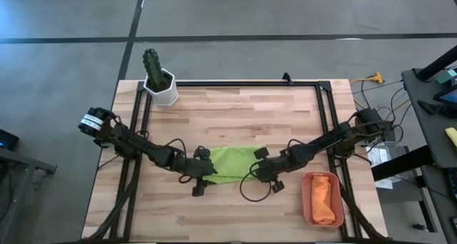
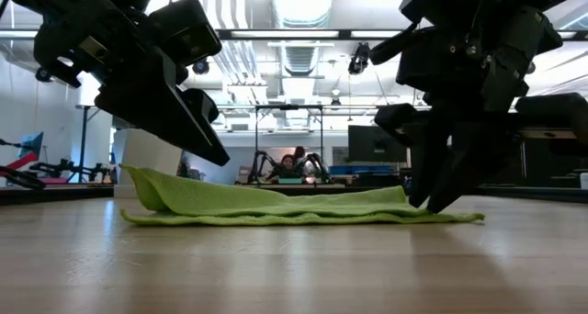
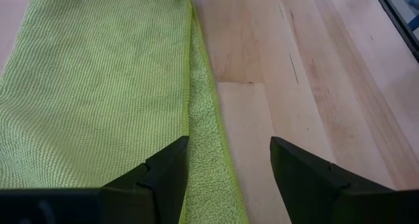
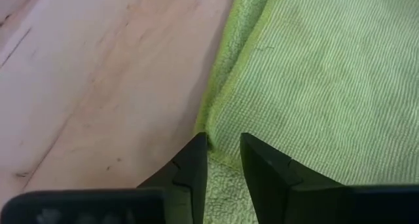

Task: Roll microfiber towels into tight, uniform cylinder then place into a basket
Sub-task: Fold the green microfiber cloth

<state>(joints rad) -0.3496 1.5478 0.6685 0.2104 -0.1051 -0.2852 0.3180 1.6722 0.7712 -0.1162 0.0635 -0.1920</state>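
- At the green towel edge, my right gripper is narrow.
- My left gripper stands wide over its other end.
- Orange towel lies in basket; cactus pot far.

Two towels and a basket on the wooden table

The lime green towel lies folded flat near the middle of the table, a long low strip running left to right; seen level across the table it sits in layers, its left end lifted into a soft hump while the right end lies thin against the wood, and a fluffier edge peeks out beside the ribbed top layer. The bright orange towel is already rolled into a cylinder and rests inside the basket, a small terracotta tray with rounded corners at the near right corner, well apart from the green one.
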